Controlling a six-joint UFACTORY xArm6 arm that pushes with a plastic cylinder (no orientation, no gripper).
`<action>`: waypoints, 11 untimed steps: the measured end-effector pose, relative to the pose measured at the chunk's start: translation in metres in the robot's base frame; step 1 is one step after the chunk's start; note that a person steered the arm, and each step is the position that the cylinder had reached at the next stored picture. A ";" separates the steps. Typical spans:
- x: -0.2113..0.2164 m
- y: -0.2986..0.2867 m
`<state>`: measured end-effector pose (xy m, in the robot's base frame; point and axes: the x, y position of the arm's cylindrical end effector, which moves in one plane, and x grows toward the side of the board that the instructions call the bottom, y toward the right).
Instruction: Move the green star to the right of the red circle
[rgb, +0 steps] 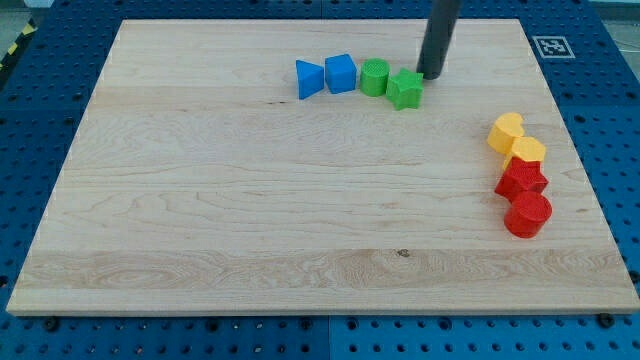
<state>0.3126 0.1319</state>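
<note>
The green star (405, 89) lies near the view's top centre of the wooden board (200, 200). A green round block (374, 77) touches it on its left. The red circle (527, 214) sits at the view's right, lowest in a column of blocks. My tip (431, 75) is just right of and slightly above the green star, very close to it or touching it. The rod rises out of the view's top.
A blue triangle (309, 79) and a blue cube (341, 73) sit left of the green round block. Above the red circle stand a red star (521, 180), a yellow hexagon (527, 152) and a yellow block (505, 131).
</note>
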 end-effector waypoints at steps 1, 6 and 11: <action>0.047 -0.003; 0.052 -0.033; 0.140 -0.073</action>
<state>0.4523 0.0593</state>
